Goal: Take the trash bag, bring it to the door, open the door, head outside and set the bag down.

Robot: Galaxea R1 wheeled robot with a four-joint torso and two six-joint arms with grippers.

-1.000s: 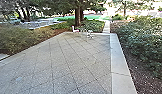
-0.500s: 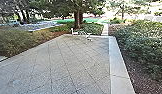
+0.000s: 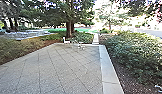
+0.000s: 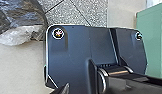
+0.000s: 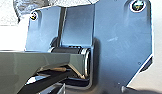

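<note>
Since wheels could snag it, the trash bag [image 4: 20, 15] hangs, seemingly, beyond the base plate [image 4: 72, 52] (prudently, I'd judge); whether either gripper is clamped, I cannot tell.

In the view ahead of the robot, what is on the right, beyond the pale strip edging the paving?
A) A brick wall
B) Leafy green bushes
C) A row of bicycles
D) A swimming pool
B: leafy green bushes spread there, past the pale strip and some brown ground.
</note>
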